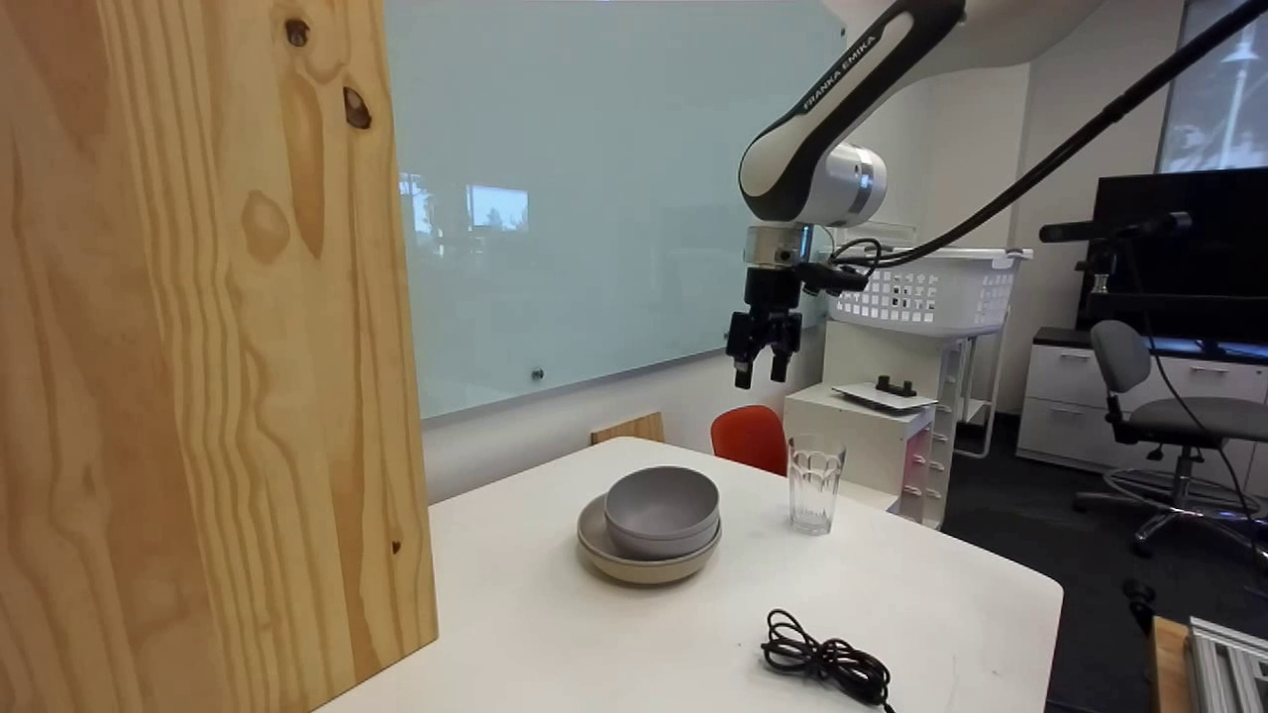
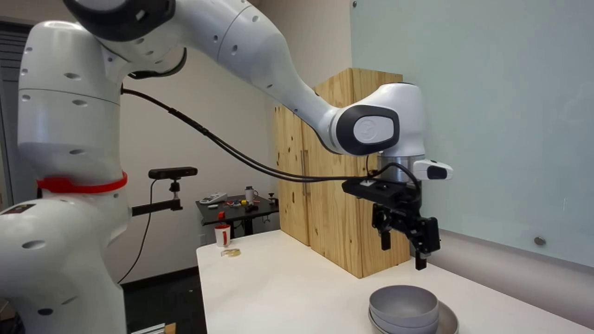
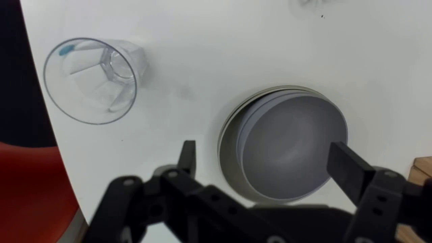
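Note:
My gripper [image 3: 262,146] stands open, its two black fingers spread wide with nothing between them. In both exterior views the gripper [image 1: 761,374] [image 2: 403,254] hangs in the air well above the table. Below it, small grey bowls [image 3: 293,141] are nested and sit tilted inside a wider beige-grey bowl [image 3: 231,158]. The same stack of grey bowls [image 1: 662,505] [image 2: 403,306] shows in both exterior views, cut by the bottom edge in one of them. A clear glass [image 3: 91,84] [image 1: 814,490] stands upright beside the bowls, near the table edge.
A coiled black cable [image 1: 827,659] lies on the white table [image 1: 515,634]. A tall wooden cabinet [image 2: 336,199] stands on the table, by the glass board [image 1: 614,198]. A red chair [image 1: 750,438] is beyond the edge. A mug [image 2: 222,235] sits at the table's far corner.

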Available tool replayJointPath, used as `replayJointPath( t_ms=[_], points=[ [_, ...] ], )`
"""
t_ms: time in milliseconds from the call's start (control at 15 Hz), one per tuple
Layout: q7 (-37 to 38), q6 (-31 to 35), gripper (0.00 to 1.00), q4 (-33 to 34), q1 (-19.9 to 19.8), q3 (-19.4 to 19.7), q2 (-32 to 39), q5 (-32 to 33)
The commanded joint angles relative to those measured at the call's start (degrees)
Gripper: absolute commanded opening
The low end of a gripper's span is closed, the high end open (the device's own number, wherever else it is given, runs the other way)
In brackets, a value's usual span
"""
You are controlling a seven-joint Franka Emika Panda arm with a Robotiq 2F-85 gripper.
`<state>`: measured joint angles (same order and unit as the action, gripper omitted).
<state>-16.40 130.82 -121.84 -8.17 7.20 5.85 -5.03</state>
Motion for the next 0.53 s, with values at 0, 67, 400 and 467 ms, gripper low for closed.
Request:
replayJointPath(
  t_ms=[0,67,400,467],
  points=[
    [0.64,4.53,1.0,-1.0,0.4,-0.65,1.48,2.42],
    [2.29,8.09,1.0,-1.72,0.64,-0.7,1.85,3.24],
    [7.46,13.42,1.0,-0.66,2.28,-2.1,7.68,4.55],
    [8.25,13.36,1.0,-0.35,2.69,-2.45,9.07,4.74]
  ],
)
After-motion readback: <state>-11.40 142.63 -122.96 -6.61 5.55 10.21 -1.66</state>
